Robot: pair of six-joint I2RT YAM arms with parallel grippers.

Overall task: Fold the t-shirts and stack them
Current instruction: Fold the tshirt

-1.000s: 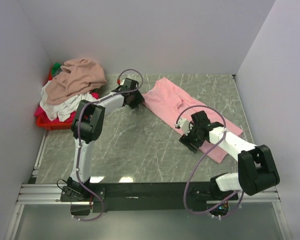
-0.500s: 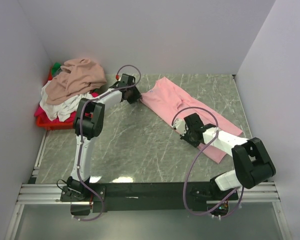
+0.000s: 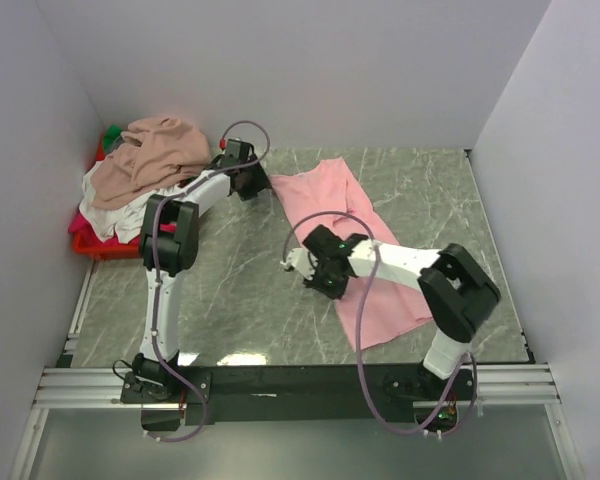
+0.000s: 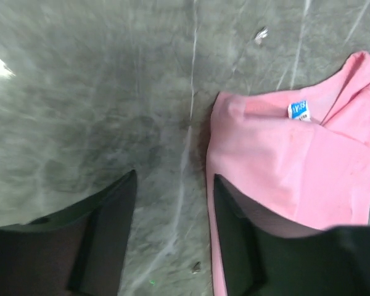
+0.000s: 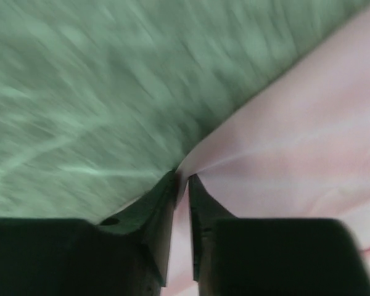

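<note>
**Asker:** Where does the pink t-shirt lie?

**Me:** The pink t-shirt (image 3: 325, 198) is spread flat on the marble table (image 3: 230, 290). In the overhead view it runs from just above the middle down toward the lower right. My right forearm crosses over its middle.

**Asker:** What has your right gripper got?

**Me:** My right gripper (image 5: 182, 179) is clamped on that shirt's left edge, a little below and right of the overhead frame's centre. The right wrist view is blurred, but it shows my two fingers (image 5: 160, 216) pressed almost together with a small ridge of pink cloth pinched at their tips. The cloth fans out to the upper right of that view, and bare table fills the upper left.

**Asker:** And the left one?

**Me:** My left gripper (image 4: 174, 180) sits low at the shirt's upper left corner, jaws spread wide and gripping nothing. Bare marble shows between them. The shirt's edge runs along the inner side of the finger (image 4: 234, 246) on the right of the left wrist view. That finger covers some cloth, but I cannot tell whether it presses on it. The blue-white neck label (image 4: 298, 110) shows in that view's upper right.

**Asker:** The other shirts?

**Me:** They are heaped in the red basket (image 3: 88, 245) at the upper left of the overhead view. The tan shirt (image 3: 155, 145) is on top, with the white shirt (image 3: 110, 205) beneath it.
</note>
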